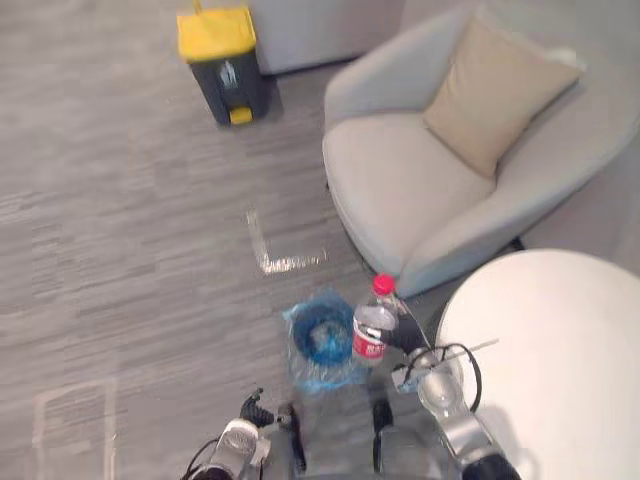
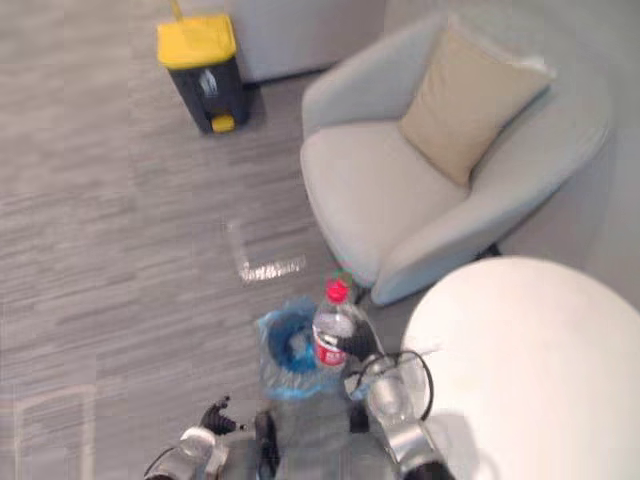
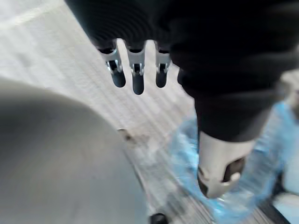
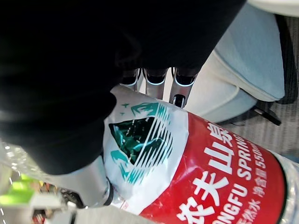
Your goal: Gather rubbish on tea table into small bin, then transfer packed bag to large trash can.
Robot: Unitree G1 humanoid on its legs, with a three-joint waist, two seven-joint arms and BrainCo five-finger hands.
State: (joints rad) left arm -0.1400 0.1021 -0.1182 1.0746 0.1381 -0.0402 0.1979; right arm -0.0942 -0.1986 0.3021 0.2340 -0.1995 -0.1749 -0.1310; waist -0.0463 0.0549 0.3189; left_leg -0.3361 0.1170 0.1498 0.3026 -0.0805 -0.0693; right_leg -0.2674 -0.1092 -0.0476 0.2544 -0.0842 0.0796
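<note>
One pale grey armchair (image 1: 420, 190) with one beige cushion (image 1: 500, 95) propped against its back takes the far right of the floor, and one round white tea table (image 1: 560, 340) stands nearer the robot on the same side. One large trash can (image 1: 222, 60), dark with a yellow lid, sits far off at the upper left by the wall, well apart from everything else. One small bin (image 1: 322, 340), lined with a blue bag, stands on the floor just left of the table, near the armchair's front. One clear plastic bottle (image 1: 374, 325) with a red cap is upright at the bin's right rim, between the bin and the table. The right hand (image 1: 408, 338) is closed round its body from the table side; in the right wrist view the fingers (image 4: 156, 79) press one side of the label and the thumb the other. That label is red and white, with a green mountain emblem and white characters. The left hand (image 1: 255, 410) hangs low, left of the bin, fingers (image 3: 135, 74) straight and relaxed, holding nothing. One pale L-shaped tape mark (image 1: 275, 250) lies on the floor beyond the bin.
</note>
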